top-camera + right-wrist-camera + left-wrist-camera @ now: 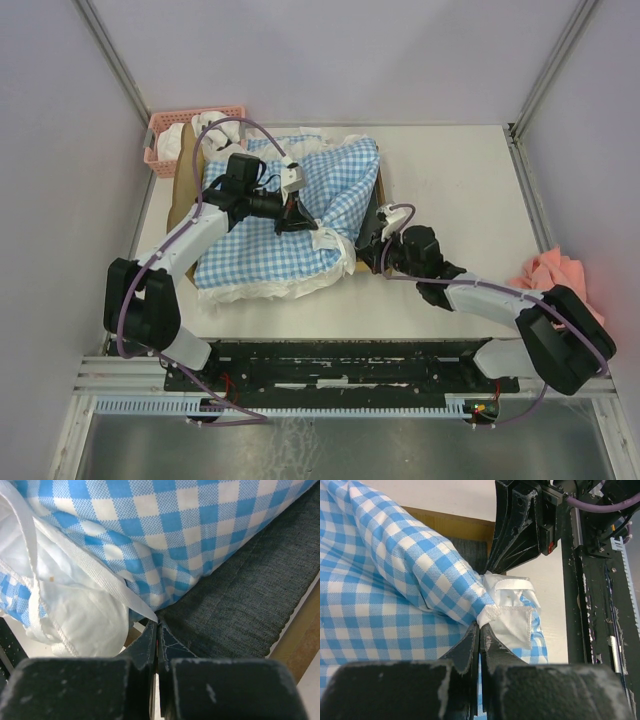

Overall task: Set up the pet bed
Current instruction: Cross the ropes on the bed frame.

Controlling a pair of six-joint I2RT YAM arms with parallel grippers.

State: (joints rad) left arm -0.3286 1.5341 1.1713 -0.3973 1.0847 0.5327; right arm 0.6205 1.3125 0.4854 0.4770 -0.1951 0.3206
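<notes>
1. Bedding step under way: left gripper clamped on the gingham bedding corner.
2. Right gripper closed beside the white ruffle; whether it grips is unclear.
3. Pet bed sits beneath, mid-table. Next, I'd say: spread the bedding flat.

- gingham bedding heaped over the pet bed blocks middle and left
- pink basket crowds the far left corner
- far right table is open, pink cloth at right edge
</notes>
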